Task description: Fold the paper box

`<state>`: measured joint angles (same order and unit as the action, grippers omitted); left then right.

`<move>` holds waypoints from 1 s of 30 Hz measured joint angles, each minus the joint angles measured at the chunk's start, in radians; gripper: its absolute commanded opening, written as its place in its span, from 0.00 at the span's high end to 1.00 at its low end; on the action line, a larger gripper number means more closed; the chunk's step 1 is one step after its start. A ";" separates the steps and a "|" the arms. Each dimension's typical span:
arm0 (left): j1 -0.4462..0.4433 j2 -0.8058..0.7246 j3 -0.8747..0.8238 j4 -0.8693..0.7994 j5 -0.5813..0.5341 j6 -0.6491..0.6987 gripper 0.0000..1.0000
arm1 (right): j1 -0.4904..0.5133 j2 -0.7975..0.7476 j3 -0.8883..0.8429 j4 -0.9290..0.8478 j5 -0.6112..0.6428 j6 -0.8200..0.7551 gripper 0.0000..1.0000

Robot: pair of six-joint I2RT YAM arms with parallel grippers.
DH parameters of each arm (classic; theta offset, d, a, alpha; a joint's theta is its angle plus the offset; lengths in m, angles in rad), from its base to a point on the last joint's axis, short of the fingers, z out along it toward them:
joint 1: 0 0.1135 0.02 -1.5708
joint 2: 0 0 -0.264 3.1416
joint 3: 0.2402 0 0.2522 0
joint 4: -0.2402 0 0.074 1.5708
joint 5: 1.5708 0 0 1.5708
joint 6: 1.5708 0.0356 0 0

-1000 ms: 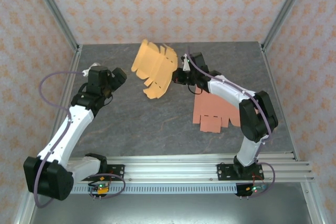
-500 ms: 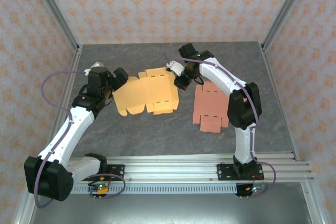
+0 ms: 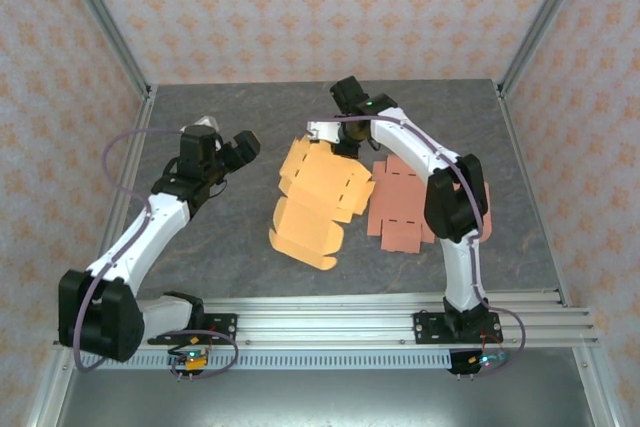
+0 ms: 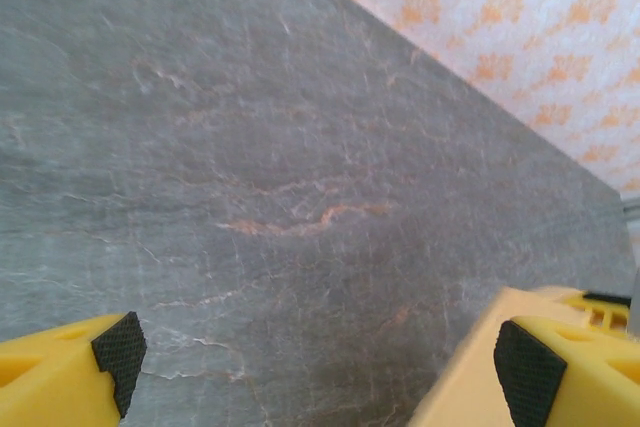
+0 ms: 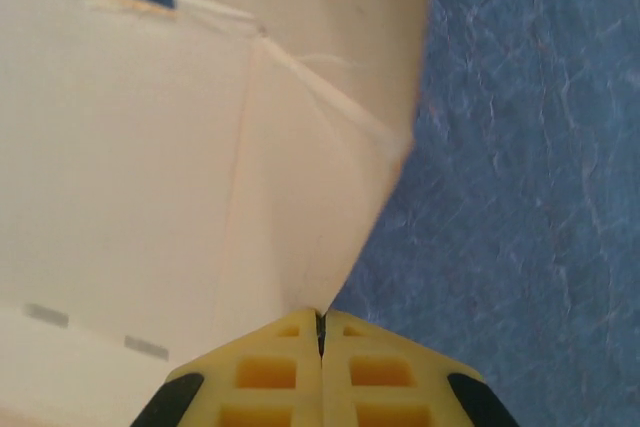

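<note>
The left gripper (image 3: 232,150) hangs over bare tabletop (image 3: 220,237) on the left side, its two yellow fingers standing wide apart with nothing between them. In the left wrist view the black pads (image 4: 120,347) sit at either lower corner, with grey stone-patterned tabletop (image 4: 300,147) stretching away to the wall (image 4: 520,27). Toward the middle, the orange paper box (image 3: 315,197) is an unfolded cut-out sheet, bent along its creases rather than flat. Its near end curls by the front of the tabletop and its flaps spread out farther back. How much of it is lifted off the surface cannot be told. Just to its right lies a pink paper box (image 3: 400,212), also an unfolded sheet, flat on the tabletop under the right arm. Its left edge meets the orange one's right flap, and whether they overlap is unclear. At the far end of the orange paper box, the right gripper (image 3: 337,145) reaches in from behind and is clamped on the sheet's edge. The right wrist view shows the right gripper (image 5: 320,332) with its fingers pressed together on a creased corner of the orange paper box (image 5: 170,167), which looks pale there, with tabletop (image 5: 520,147) beside it. Beyond stand the patterned walls (image 3: 330,7).
</note>
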<state>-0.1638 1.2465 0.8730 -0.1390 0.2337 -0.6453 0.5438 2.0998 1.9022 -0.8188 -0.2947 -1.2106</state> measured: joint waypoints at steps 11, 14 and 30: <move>0.000 0.060 -0.085 0.090 0.070 -0.027 0.06 | -0.030 -0.068 -0.071 0.105 -0.191 0.355 0.47; 0.000 0.082 -0.087 0.089 0.101 -0.027 0.06 | -0.109 -0.165 -0.168 0.182 -0.206 0.599 0.46; -0.062 0.404 -0.023 0.057 0.266 0.046 0.29 | -0.176 -0.335 -0.517 0.210 -0.150 1.308 0.36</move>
<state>-0.2260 1.6501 0.8497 -0.0818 0.4992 -0.5995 0.3679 1.7645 1.3849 -0.6090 -0.4450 0.0975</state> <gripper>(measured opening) 0.729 0.620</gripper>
